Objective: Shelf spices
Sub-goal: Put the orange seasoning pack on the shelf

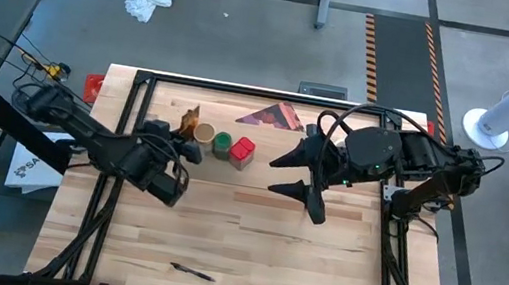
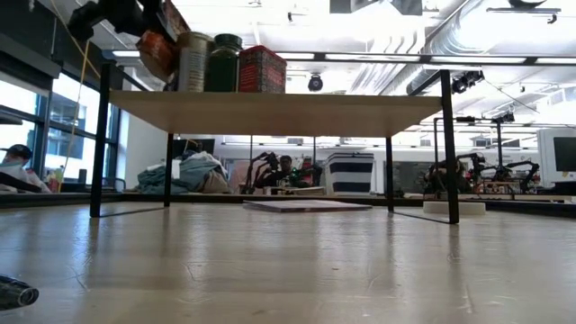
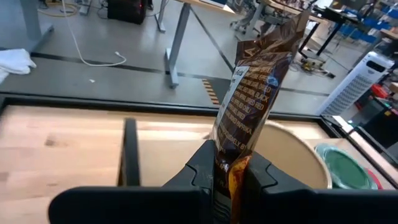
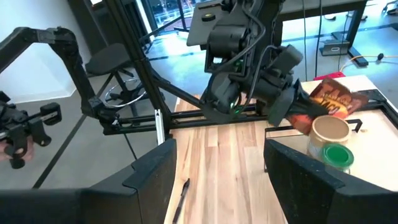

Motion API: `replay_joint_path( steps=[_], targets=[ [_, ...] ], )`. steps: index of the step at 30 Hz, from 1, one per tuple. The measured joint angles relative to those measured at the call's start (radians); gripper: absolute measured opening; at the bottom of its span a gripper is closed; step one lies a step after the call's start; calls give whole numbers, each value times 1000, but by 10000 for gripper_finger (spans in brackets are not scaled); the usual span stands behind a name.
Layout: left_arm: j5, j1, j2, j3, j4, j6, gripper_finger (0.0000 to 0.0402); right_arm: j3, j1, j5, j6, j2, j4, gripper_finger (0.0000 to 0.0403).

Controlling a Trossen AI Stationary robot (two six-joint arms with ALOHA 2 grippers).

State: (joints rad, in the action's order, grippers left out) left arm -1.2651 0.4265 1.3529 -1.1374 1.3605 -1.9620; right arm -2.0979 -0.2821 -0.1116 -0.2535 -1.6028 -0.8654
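Holding brown-orange packet (image 3: 249,93) upright in clamped left gripper (image 3: 229,171), over shelf (image 2: 279,110) top. Packet long axis vertical. Tan-topped jar (image 3: 297,155) just beyond fingertips, next in row; placement slot beside it. Right gripper (image 1: 301,180) wide, empty, farther off.

2 black jointed arms, looped black cables, blocky dark gripper fingers (image 4: 149,177).
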Motion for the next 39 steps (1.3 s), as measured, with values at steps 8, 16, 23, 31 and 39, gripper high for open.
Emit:
replay_joint_path(
  steps=[8,16,23,31,39],
  targets=[
    [-6,1,59,0,-87,-1,20,0,0,1,0,0,-17,238],
    [-76,-2,56,0,-77,20,20,1,0,3,0,0,-17,238],
    [-93,-9,106,0,-71,1,20,1,0,3,0,0,-17,238],
    [-51,-14,161,-1,-84,-45,21,1,0,3,0,0,-16,238],
    [-30,-14,160,-1,-92,0,96,1,0,3,11,-1,-17,238]
  ],
)
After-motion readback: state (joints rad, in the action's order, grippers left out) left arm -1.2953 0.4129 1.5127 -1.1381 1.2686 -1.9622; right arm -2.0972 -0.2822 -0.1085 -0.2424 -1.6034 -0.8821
